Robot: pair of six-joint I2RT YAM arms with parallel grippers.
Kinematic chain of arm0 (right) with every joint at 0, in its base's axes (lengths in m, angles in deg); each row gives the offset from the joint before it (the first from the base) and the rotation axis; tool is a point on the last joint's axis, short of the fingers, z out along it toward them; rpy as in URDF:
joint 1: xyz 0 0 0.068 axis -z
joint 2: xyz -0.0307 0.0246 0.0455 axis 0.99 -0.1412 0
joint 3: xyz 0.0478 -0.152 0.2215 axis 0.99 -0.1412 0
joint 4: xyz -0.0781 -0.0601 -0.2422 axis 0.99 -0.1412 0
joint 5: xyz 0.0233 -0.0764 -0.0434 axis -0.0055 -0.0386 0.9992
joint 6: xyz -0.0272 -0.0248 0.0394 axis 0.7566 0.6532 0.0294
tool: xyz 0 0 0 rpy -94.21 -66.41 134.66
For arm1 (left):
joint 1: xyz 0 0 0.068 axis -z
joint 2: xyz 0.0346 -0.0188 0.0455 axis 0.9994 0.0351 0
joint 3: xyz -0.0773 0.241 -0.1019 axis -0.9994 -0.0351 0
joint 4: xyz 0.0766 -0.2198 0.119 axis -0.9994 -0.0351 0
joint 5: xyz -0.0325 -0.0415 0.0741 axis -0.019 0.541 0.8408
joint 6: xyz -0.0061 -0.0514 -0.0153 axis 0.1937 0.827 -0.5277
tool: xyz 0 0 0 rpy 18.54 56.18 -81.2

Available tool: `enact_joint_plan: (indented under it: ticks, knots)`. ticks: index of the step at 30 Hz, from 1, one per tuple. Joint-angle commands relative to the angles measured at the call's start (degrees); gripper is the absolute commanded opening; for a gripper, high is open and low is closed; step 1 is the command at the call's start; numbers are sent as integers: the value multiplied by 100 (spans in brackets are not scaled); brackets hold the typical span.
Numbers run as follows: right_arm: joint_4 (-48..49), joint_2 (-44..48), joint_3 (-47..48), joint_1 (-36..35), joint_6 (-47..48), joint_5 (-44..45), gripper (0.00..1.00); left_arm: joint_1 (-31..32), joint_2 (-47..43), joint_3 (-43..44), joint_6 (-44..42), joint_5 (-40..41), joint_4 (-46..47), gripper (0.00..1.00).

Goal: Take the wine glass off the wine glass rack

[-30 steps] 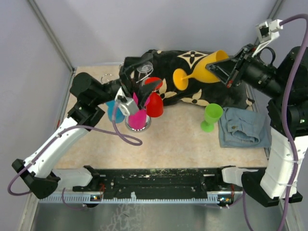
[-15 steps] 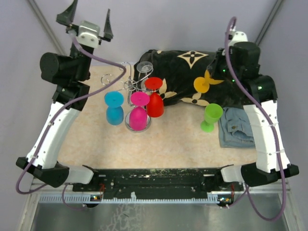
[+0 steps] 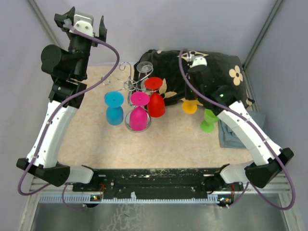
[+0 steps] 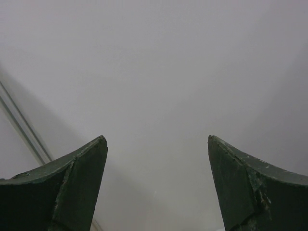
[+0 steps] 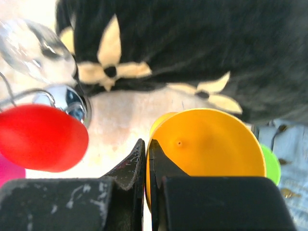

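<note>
The wine glass rack (image 3: 131,85) is a silver wire stand with a round chrome base (image 3: 128,126). A blue glass (image 3: 114,108), a pink glass (image 3: 138,113), a red glass (image 3: 155,100) and a clear glass (image 3: 146,67) hang upside down on it. My right gripper (image 3: 191,99) is shut on the rim of an orange wine glass (image 3: 189,107), well above the table right of the rack. In the right wrist view the gripper (image 5: 147,142) pinches the orange glass (image 5: 211,144), one finger inside it. My left gripper (image 3: 83,24) is raised at the back left, open and empty (image 4: 156,139).
A green glass (image 3: 210,119) stands upright just right of the orange one. A black flowered cloth (image 3: 221,67) lies at the back. A folded denim cloth (image 3: 225,137) lies at the right. In the right wrist view the red glass (image 5: 41,137) is at the left.
My right arm has swung from the back right to the middle, bringing the orange glass lower, still well above the table. My left arm left the rack and rose to the back left.
</note>
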Motion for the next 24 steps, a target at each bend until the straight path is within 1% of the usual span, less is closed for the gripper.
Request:
enact_joint_plan:
  ticks: [1, 5, 10, 21, 24]
  knots:
    - [565, 254, -807, -153, -438, 368, 0, -59, 77, 199, 317, 181, -374, 89]
    - [912, 382, -1570, -153, -639, 328, 0, -70, 117, 237, 392, 172, -501, 89]
    - [1417, 357, -2281, -153, -776, 226, 0, -75, 146, 253, 527, 155, -602, 89]
    - [2097, 15, -2980, -153, -869, 252, 0, -75, 113, 235, 582, 161, -782, 89]
    - [2162, -70, -3032, -154, -888, 305, 0, -75, 96, 231, 591, 157, -834, 88]
